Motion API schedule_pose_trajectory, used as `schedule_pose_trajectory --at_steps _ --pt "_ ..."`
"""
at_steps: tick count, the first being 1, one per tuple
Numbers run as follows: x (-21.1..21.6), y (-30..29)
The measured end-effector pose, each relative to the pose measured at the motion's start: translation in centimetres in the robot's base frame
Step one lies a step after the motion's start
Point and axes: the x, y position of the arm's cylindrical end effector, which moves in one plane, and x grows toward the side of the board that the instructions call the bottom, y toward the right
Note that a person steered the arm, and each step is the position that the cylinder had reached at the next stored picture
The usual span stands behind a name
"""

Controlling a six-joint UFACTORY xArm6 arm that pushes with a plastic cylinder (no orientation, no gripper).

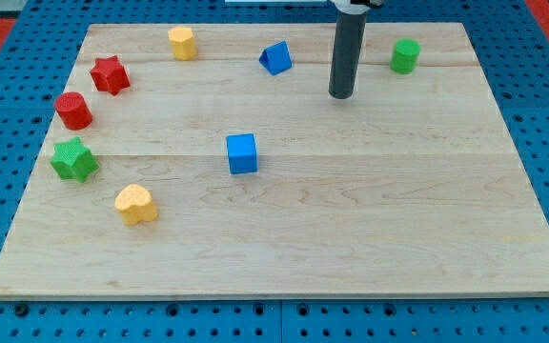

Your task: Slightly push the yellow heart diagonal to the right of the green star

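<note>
The yellow heart (135, 204) lies near the view's lower left on the wooden board (370, 229). The green star (73, 159) sits just up and to the left of it, close to the board's left edge. My tip (340, 95) is in the upper middle of the board, far to the right of and above both blocks and touching none.
A red cylinder (73, 110) and a red star (110, 74) sit above the green star. A yellow block (181, 43) and a blue triangle (275, 58) lie near the top edge. A blue cube (242, 153) sits mid-board. A green cylinder (405, 56) is at the top right.
</note>
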Motion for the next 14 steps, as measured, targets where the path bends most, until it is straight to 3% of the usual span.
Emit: schedule_pose_trajectory --at_steps 1,2,3,6,8,11,12,14 --pt "-3.7 -0.3" --pt "-6.0 -4.4" --pt "-6.0 -9.8" --pt "-8.0 -14.8" --pt "-2.9 -16.4" --pt "-2.8 -16.5" --pt "-0.3 -19.7" --pt "9.6 -23.6"
